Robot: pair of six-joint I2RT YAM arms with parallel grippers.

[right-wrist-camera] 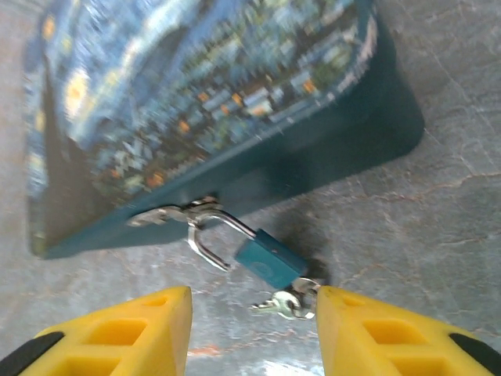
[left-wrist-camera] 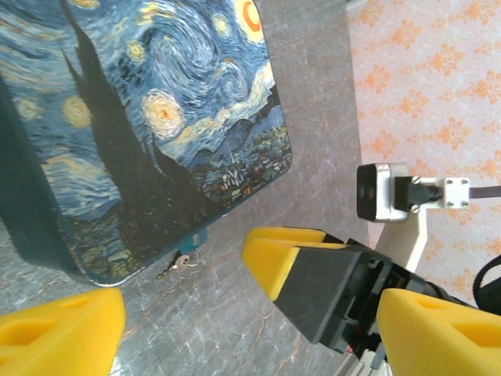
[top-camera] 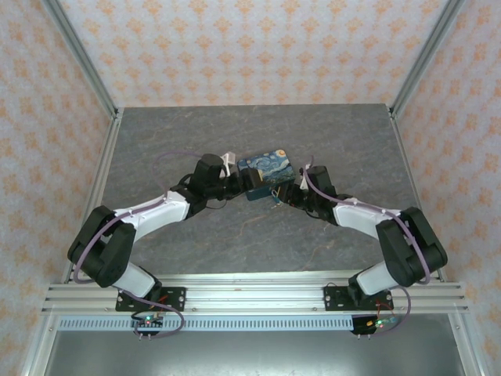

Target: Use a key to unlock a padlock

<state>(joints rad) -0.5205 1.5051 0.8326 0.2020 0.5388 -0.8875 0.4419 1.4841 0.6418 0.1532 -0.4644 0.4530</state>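
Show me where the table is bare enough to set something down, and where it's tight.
Free: the far strip of table between the box and the back wall; the near patch bordered by left arm, right arm and rail. Crowded: the box's near side, where padlock, keys, left gripper and right gripper cluster.
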